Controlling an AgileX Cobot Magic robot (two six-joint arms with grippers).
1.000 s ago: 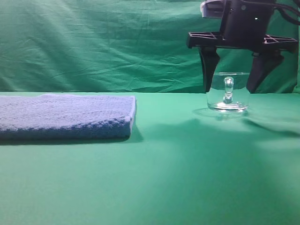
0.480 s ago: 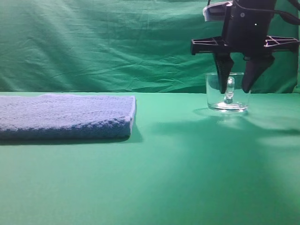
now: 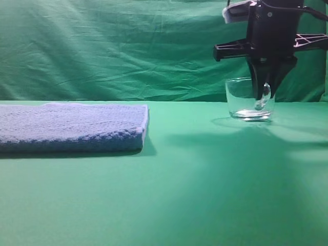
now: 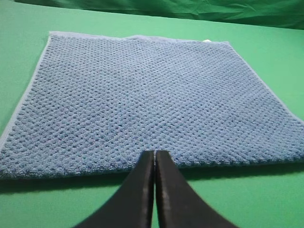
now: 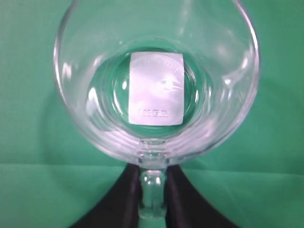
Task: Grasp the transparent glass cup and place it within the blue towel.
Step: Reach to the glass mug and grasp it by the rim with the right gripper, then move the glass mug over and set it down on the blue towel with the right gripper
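Right wrist: white label point(image 5: 156, 89) under transparent glass cup point(image 5: 156, 76)

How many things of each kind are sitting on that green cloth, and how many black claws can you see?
Clear glass cup with a looped handle: 1
Folded blue waffle-weave towel: 1
Black two-fingered robot grippers: 2, the left gripper and the right gripper
Total: 4

- Right gripper point(image 3: 265, 96): matte black, boxy housing, latticed crossbar sticking out either side, two tapered fingers point(image 5: 121, 199).
- Pale grey piece at housing top.
- Left gripper point(image 4: 155, 153): black, smooth, wedge-shaped fingers.
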